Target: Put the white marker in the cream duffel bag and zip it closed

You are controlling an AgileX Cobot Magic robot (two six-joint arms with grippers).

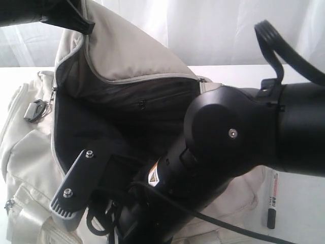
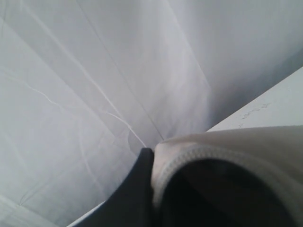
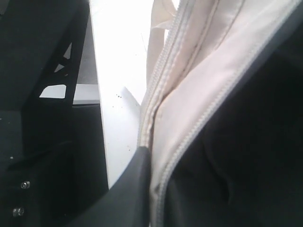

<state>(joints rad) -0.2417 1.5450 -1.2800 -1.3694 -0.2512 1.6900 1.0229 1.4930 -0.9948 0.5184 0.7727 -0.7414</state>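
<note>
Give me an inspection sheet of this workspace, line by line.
Surface: white table, carrying the bag and the marker.
Job's things: cream duffel bag unzipped, flap raised, dark lining showing; white marker lying on the table beside it, not in the bag.
Clutter: nothing seen.
Pincers: left pincer shut on the rim of the raised flap; right pincer appears clamped on the bag's zipper edge.
Cables: black cable trails from the right arm over the bag's near side; cable loop above that arm.
Surroundings: white curtain behind.
</note>
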